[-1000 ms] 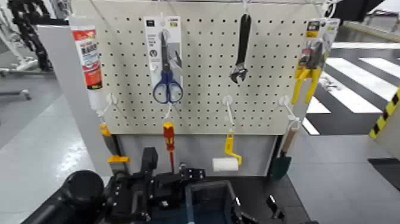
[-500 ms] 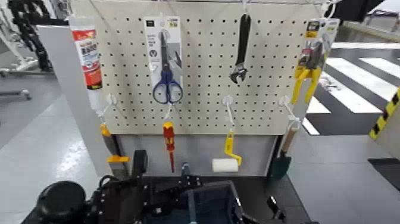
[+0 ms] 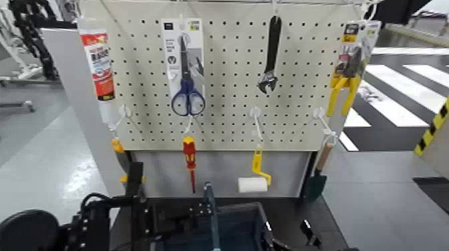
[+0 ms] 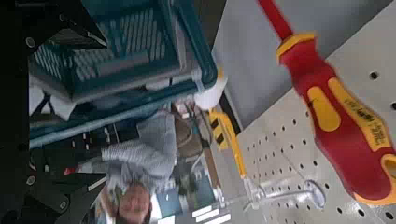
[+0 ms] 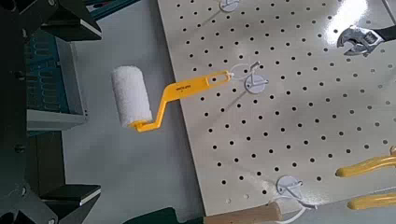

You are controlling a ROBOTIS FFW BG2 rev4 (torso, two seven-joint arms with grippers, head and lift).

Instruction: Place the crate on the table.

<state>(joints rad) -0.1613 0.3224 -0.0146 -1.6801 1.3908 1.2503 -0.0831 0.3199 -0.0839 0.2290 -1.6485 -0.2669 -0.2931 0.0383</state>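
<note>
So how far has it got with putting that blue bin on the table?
Done: the crate has been carried right up to the pegboard, over the near part of the black table. In hand: both arms are beside it, the left arm in plain view, the right gripper barely showing. Left: nothing, it seems; the crate appears to rest on the table already, and both grippers are open.

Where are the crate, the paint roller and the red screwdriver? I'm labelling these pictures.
crate (image 3: pixel 234 230): head view, on the blue-teal inner wall right of the divider.
paint roller (image 5: pixel 131 96): right wrist view, on the white roller sleeve.
red screwdriver (image 4: pixel 329 107): left wrist view, on the red and yellow handle.
</note>
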